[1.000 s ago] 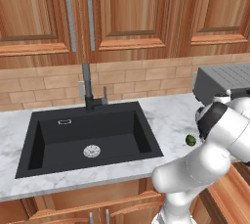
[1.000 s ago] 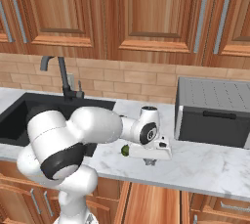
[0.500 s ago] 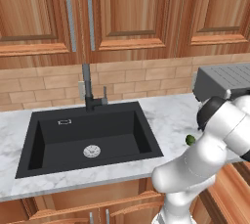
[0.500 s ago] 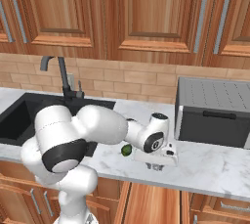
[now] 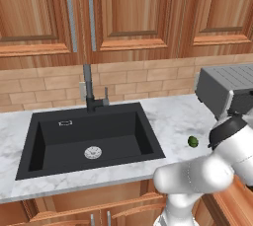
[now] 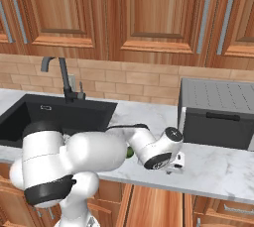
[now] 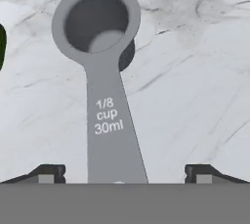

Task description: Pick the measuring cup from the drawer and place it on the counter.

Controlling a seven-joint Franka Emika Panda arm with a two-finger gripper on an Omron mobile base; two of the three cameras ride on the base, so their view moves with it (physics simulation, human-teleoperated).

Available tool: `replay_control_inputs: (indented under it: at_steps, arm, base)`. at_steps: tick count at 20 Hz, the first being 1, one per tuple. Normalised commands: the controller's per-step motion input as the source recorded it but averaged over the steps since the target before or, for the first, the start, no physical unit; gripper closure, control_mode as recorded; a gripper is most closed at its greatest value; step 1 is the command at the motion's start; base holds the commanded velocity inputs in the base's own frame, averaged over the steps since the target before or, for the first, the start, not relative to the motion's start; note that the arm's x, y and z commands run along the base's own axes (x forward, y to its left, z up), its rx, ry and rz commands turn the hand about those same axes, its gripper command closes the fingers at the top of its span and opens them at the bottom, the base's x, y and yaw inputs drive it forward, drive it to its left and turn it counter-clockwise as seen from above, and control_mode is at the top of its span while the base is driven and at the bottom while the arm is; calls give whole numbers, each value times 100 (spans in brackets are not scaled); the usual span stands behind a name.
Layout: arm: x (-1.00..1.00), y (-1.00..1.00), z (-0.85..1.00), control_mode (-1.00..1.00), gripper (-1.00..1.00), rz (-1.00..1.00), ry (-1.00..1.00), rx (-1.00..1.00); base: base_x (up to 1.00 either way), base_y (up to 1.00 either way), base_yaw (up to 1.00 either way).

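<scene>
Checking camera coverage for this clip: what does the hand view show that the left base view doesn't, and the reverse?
Hand view alone: the measuring cup lying on the marble, bowl up, handle marked 1/8 cup 30ml running back between the wide-apart tips of the claw, neither touching it.

Left base view alone: the black sink, faucet, upper cabinet doors, brick backsplash and a grey appliance.

Both: the white marble counter and the green fruit, in the hand view only a sliver at the left edge.
</scene>
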Motion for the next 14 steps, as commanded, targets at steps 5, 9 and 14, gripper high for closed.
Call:
replay_control_inputs:
  at_steps: [5, 9, 14]
  arm:
    - [-11, -1, 100, -100, -100, 0, -20, 20]
    - [-60, 11, 100, -100, -100, 0, -24, 4]
    - [-63, 68, 100, -100, -100, 1, -12, -11]
  base:
    - [0, 0, 0]
    - [0, 0, 0]
    - [0, 0, 0]
